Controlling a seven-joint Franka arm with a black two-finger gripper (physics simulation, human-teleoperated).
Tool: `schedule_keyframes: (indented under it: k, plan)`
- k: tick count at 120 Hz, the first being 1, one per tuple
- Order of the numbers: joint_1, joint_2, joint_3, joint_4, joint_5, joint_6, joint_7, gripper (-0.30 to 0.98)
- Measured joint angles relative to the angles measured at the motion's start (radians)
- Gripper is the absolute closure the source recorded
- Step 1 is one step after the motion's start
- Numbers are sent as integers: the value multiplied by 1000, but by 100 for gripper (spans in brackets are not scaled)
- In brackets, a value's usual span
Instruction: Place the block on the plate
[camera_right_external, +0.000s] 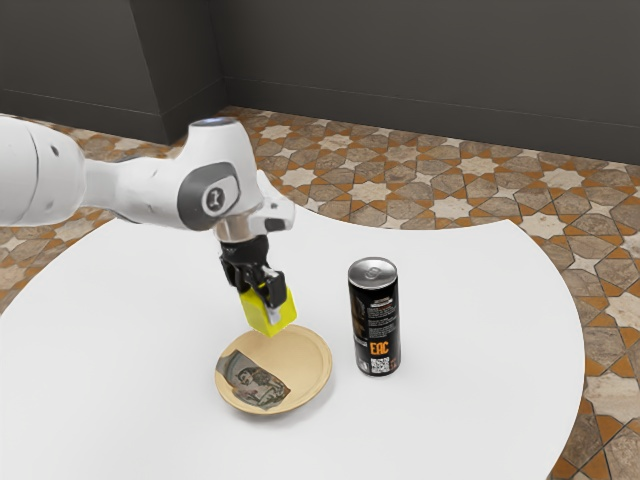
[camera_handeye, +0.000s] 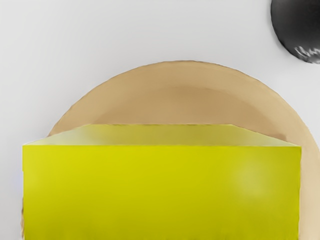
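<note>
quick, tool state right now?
Tool: closed on the yellow block, holding it over the plate.

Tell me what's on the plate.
A dark grey picture shows on the tan plate, perhaps printed there. In the exterior view, the yellow block covers a bit of the plate, so that spot cannot be seen there.

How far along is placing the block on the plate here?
Picking up looks done: the gripper is shut on the yellow-green block. In hand is the carry: the block appears to be over the far part of the plate, held tilted. Left, as I judge it: lowering it onto the plate, opening the fingers and backing away.
</note>
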Motion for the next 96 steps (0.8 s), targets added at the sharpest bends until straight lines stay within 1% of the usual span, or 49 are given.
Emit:
schedule_keyframes:
  k: [10,20,58,73,84,92,96]
  plan:
    - [-19,-103,-45,-152,2,36,-29,29]
    - [-31,-130,-59,-213,3,69,-56,29]
    - [-14,-25,-62,-223,2,234,-141,29]
    - [-15,-15,-62,-222,1,266,-166,17]
    - [-15,-17,-62,-223,1,276,-181,11]
    - [-14,-35,-60,-225,3,273,-192,8]
    - [-14,-63,-60,-227,19,261,-200,7]
